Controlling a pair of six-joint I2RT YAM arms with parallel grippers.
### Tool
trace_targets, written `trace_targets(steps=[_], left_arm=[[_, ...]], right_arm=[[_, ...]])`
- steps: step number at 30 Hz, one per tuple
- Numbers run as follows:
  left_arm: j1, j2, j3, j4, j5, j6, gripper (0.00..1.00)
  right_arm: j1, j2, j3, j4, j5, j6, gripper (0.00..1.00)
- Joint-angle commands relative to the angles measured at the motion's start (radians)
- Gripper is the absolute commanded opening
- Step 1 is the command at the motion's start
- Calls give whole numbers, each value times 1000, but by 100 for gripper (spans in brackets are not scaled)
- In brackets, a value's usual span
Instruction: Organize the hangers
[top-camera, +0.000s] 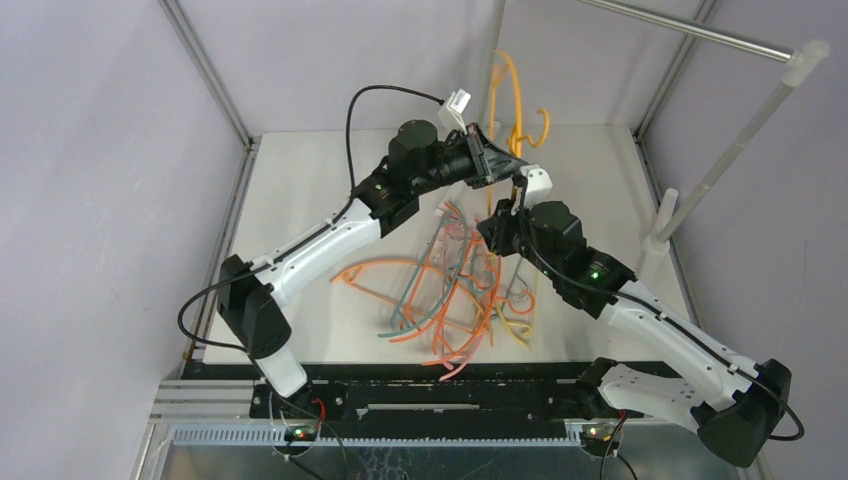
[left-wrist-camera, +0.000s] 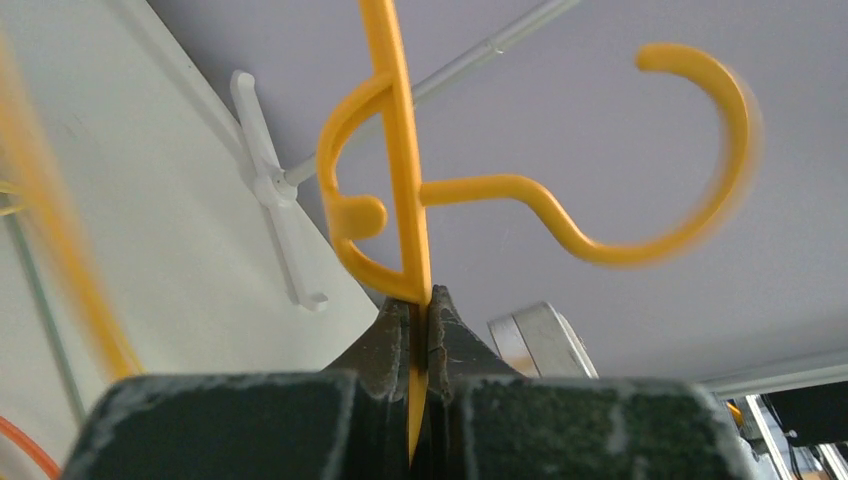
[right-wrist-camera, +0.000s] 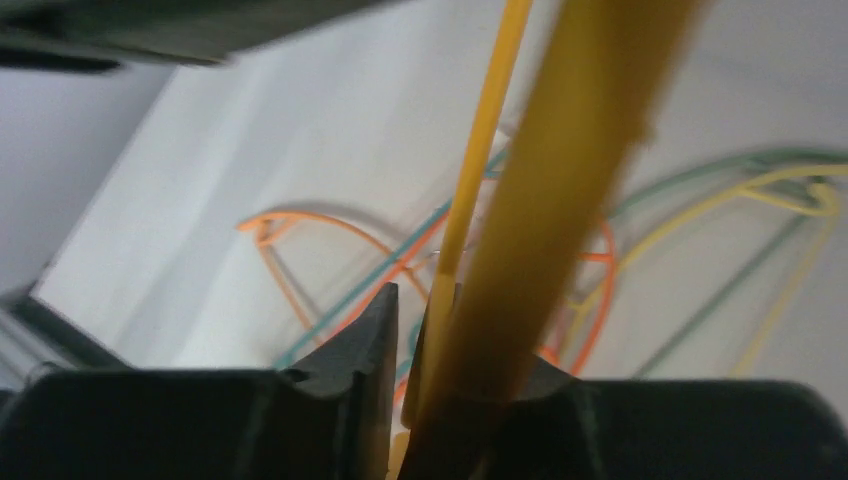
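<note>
My left gripper (top-camera: 497, 160) (left-wrist-camera: 420, 300) is raised over the back of the table and shut on a yellow hanger (top-camera: 512, 95) (left-wrist-camera: 400, 150), pinching its thin bar just below the hook. The hanger stands upright above the jaws and also hangs down towards my right gripper (top-camera: 497, 225) (right-wrist-camera: 420, 295). The right jaws have narrowed around the lower yellow bar (right-wrist-camera: 480, 150). The bar lies against the right finger, and a slit of light still shows beside the left finger (right-wrist-camera: 375, 320). A tangled pile of hangers (top-camera: 450, 290) in orange, teal, yellow and pale green lies on the table below.
A steel rack rod (top-camera: 690, 30) runs across the top right on a white upright pole (top-camera: 740, 130), whose base (top-camera: 655, 245) stands at the table's right edge. Metal frame posts (top-camera: 205, 70) line the grey walls. A black rail (top-camera: 430, 385) borders the near edge.
</note>
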Motion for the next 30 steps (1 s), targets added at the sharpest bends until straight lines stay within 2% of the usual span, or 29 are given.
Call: trace_targets(steps=[1,5,7,9,11,12,13,14,22,30], left_arm=[[-1,-29,18,45,13,-5,0],[1,-42,21,1,-6,44,2],[2,-58,24,-30,-15,93,20],[2,-89,22,-62,-34,160,42],[2,-131,12,-100,-61,234,73],[2,-154,2,-113,-72,272,84],[1,-180,-11,-123,-87,311,94],[2,-207,-26,-129,-98,343,99],[2,-388,-150,-202,-197,494,99],[7,-479,-274,-225,-243,507,100]], right_arm=[[9,-14,9,6,85,-14,17],[3,-55,3,-48,122,-31,0],[-12,-81,2,-74,131,-33,0],[-41,-108,2,-101,132,-32,0],[-87,-136,3,-122,110,-28,0],[-125,-147,6,-135,96,-27,0],[-156,-154,11,-146,82,-28,0],[-184,-158,14,-154,71,-30,0],[-401,-104,119,-166,31,-114,0],[-577,15,267,-146,-9,-129,0]])
